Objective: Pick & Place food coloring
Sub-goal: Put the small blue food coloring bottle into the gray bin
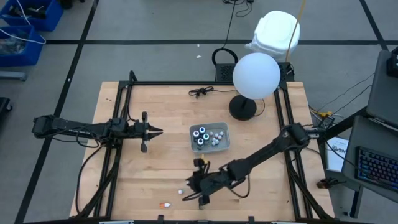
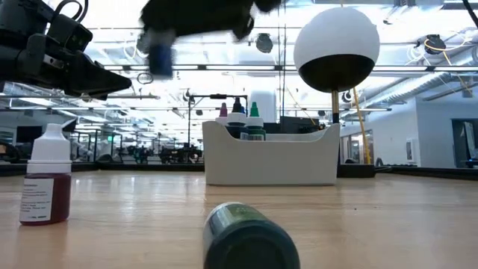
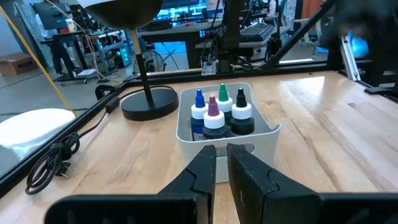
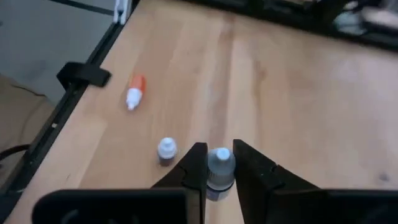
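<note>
The food coloring is in several places. Dark bottles with blue, purple, green and black tips stand in the grey tray [image 1: 209, 137] [image 3: 225, 134]. My right gripper [image 1: 200, 188] [image 4: 219, 163] hovers near the table's near edge, shut on a small blue-tipped bottle [image 4: 219, 167] [image 2: 160, 57]. A dark red, white-capped bottle [image 4: 166, 150] [image 2: 46, 176] stands on its base beside it. An orange bottle [image 4: 135, 91] [image 1: 165, 204] lies on its side. A green bottle [image 2: 250, 237] lies close to the low camera. My left gripper [image 1: 157, 130] [image 3: 221, 163] waits, shut, left of the tray. My right gripper pinches the small bottle by its body just below the pale cap [image 4: 220, 174], one finger on each side. The fingers [image 4: 194, 167] come from above, slanting down. The bottle is lifted clear of the table, roughly upright, with its blue tip facing the wrist camera.
A lamp with a white globe [image 1: 255, 75] stands on a black base [image 1: 242, 108] at the far right of the table. A black cable [image 1: 200, 92] lies by the far edge. Black frame rails [image 1: 118, 106] run along the table's sides. Bare wood lies between tray and near edge.
</note>
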You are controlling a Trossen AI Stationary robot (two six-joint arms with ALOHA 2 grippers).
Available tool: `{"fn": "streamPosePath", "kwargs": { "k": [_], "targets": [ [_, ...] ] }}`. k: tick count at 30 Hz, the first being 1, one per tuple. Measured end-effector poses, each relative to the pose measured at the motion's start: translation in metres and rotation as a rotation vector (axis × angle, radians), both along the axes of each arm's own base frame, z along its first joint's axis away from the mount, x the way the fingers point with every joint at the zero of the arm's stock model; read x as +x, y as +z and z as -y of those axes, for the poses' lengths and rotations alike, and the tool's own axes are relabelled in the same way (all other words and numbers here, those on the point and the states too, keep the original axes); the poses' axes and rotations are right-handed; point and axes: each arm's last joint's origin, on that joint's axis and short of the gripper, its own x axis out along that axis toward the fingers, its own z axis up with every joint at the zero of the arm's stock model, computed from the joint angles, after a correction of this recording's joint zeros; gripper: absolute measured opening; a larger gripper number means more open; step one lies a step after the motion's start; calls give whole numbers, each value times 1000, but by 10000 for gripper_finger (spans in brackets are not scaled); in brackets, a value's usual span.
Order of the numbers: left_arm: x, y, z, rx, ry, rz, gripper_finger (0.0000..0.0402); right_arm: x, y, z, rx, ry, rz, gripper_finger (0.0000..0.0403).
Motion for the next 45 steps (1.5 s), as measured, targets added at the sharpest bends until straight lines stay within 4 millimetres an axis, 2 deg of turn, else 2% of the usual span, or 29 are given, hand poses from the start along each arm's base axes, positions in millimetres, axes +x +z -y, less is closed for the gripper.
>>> {"fn": "streamPosePath", "kwargs": {
  "k": [4,6,8,12,15,21,24,27,29,33,38,42,45],
  "targets": [
    [0,0,0,0,0,0,49,-18,40,10,-26,3,22,45],
    [0,0,0,0,0,0,49,-29,53,16,-38,2,48,45],
    [0,0,0,0,0,0,49,-42,60,24,-59,-23,66,45],
    [0,0,0,0,0,-5,49,-76,61,43,-45,-76,132,45],
    [0,-1,0,0,0,-6,49,-108,51,61,-9,-101,179,45],
    [0,-1,0,14,0,-6,49,-178,11,111,127,-296,303,45],
    [0,-1,0,6,4,-6,49,-204,-7,125,223,-299,399,45],
    [0,0,0,29,9,-7,49,-222,-23,134,233,-311,421,45],
    [0,-1,-1,61,28,-9,49,-229,-31,138,219,-331,435,45],
    [0,1,-3,90,81,-2,49,-236,-34,142,186,-340,463,45],
    [0,3,-3,112,109,22,49,-235,-31,146,110,-327,485,46],
    [0,8,-3,250,105,58,49,-232,-28,151,95,-354,516,53],
    [0,13,-3,264,111,104,49,-229,-30,156,83,-377,508,51]
  ]
}}
